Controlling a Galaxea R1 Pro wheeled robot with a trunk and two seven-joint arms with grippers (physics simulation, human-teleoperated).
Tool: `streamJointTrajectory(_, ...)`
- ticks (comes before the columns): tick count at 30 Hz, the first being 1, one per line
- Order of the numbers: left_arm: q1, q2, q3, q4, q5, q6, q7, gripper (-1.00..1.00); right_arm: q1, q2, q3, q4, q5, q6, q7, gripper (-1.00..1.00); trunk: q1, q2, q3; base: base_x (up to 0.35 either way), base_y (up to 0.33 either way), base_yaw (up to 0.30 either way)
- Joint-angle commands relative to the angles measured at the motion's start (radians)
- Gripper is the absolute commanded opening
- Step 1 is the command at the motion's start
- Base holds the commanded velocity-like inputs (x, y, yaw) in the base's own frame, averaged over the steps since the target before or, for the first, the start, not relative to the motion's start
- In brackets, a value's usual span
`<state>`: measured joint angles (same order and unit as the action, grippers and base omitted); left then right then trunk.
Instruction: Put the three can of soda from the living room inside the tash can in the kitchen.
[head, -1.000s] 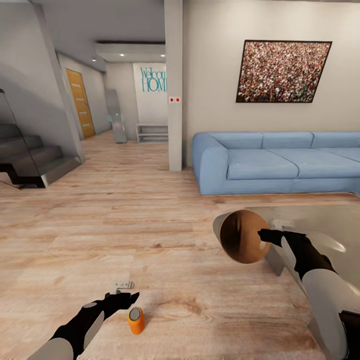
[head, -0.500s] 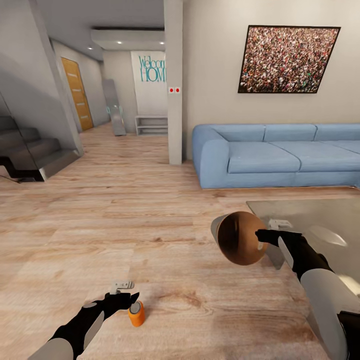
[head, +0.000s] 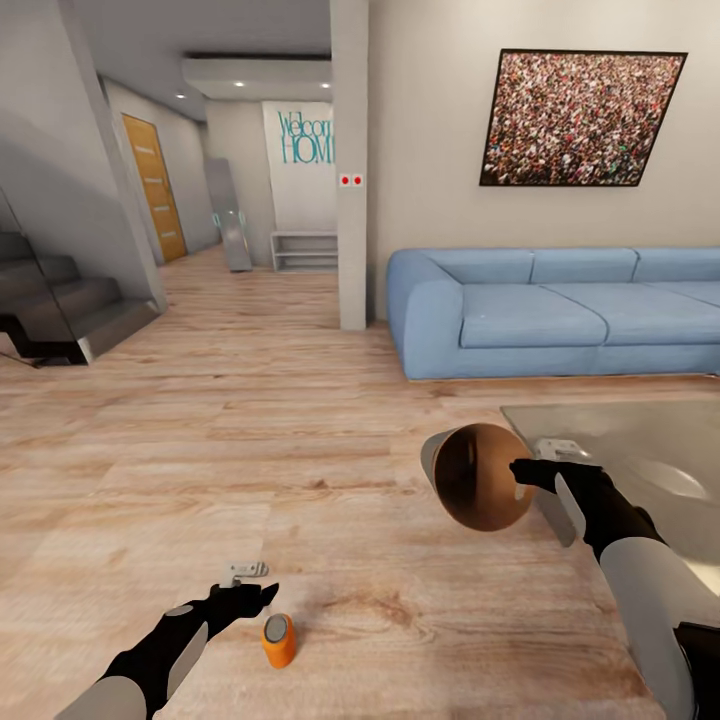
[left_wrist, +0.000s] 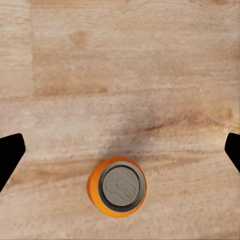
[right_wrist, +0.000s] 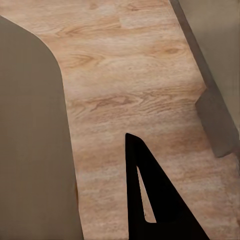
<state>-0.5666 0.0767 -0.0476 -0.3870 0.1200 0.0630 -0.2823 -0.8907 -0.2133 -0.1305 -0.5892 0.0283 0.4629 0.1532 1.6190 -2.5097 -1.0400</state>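
An orange soda can (head: 278, 640) with a silvery top stands upright on the wood floor (head: 250, 430) at the lower left of the head view. The left claw (head: 255, 597) is spread wide and holds nothing, the can sitting apart from it, just right of and below its tips, and in the left wrist view low between the two finger edges (left_wrist: 11, 152). At centre right the right claw (head: 522, 473) is clamped on the rim of the trash can (head: 478, 476), held off the floor with its coppery-brown inside facing the camera.

Orange can (head: 278, 640) now standing free on floor, just right of left pincer (head: 256, 594), jaws spread
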Motion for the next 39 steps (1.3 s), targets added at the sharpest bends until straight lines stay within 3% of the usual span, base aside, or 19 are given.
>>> streamJointTrajectory(1,0.0,0.0,0.0,0.0,0.0,-0.001,0.0,1.0,-0.001,0.0,-0.002,-0.001,-0.007,0.0,0.0,-1.0,0.0,0.0,0.0,0.138,0.099,0.0)
streamJointTrajectory(15,0.0,0.0,-0.001,-0.001,0.0,-0.005,0.004,1.0,-0.001,0.0,-0.001,-0.001,-0.007,0.0,0.0,-1.0,0.0,0.0,0.0,0.03,0.021,0.0)
streamJointTrajectory(39,0.0,-0.001,0.0,0.0,-0.003,-0.003,0.006,1.0,-0.001,0.001,0.001,-0.001,-0.007,0.0,0.0,-1.0,0.011,-0.006,-0.093,0.0,0.0,0.0)
